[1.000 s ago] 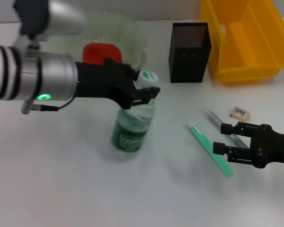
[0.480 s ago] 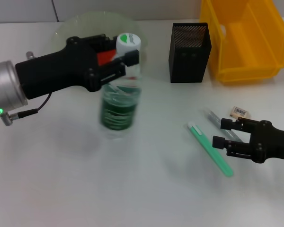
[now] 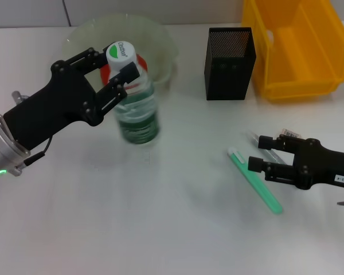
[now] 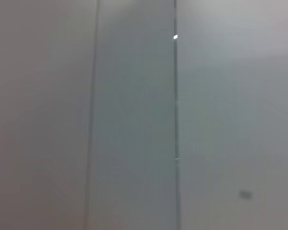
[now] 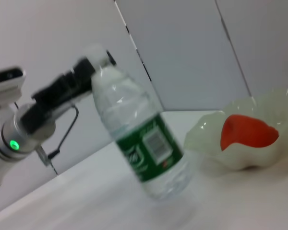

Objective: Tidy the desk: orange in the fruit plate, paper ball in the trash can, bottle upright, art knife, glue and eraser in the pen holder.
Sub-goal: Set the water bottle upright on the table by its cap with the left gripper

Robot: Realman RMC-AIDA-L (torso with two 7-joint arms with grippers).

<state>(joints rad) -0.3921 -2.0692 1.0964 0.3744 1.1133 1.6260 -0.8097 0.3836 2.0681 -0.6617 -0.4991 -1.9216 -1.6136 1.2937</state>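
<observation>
White desk: left gripper (image 3: pixel 116 73) clamps the tilted bottle (image 3: pixel 135 109), half-hiding the orange (image 3: pixel 139 62).

Looks like a lab or robot test bench dressed up as an office desk. Plain white tabletop (image 3: pixel 160 229), bare grey panel walls (image 5: pixel 192 52) with seams behind it, nothing homey anywhere. The stuff on it is a tidy staged set: a black mesh pen holder (image 3: pixel 230 55), a yellow plastic storage bin (image 3: pixel 298 46) like you'd find on a workshop shelf, a pale glass fruit plate (image 3: pixel 160 43). Two black robot arms over the table pretty much settle it.
</observation>
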